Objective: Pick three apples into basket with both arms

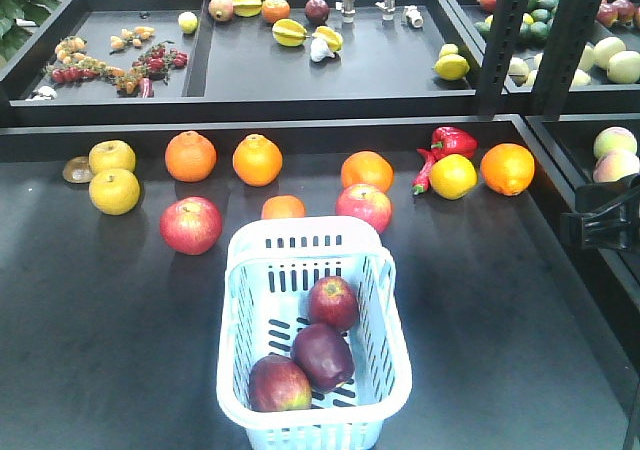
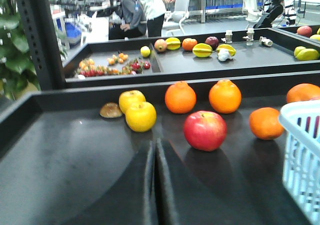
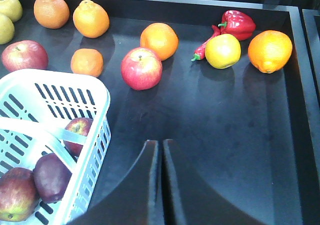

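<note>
Apples (image 1: 322, 355): all three are seen lying inside the basket (image 1: 395, 300), two deep red ones and a dark maroon one between them, touching along the basket's long axis, which runs away from the front camera. The task is judged done; no pick is left, so any coming move is judged a retreat. From the right gripper (image 3: 161, 157) the basket lies to the left and close; from the left gripper (image 2: 155, 157) it lies to the right, only its corner in view. Both grippers are seen with jaws pressed together, nothing held. The basket's contents are shown by the front and right wrist views; the left wrist view hides them. Two larger pinkish apples (image 1: 190, 224) stay outside on the tray (image 1: 100, 340).
</note>
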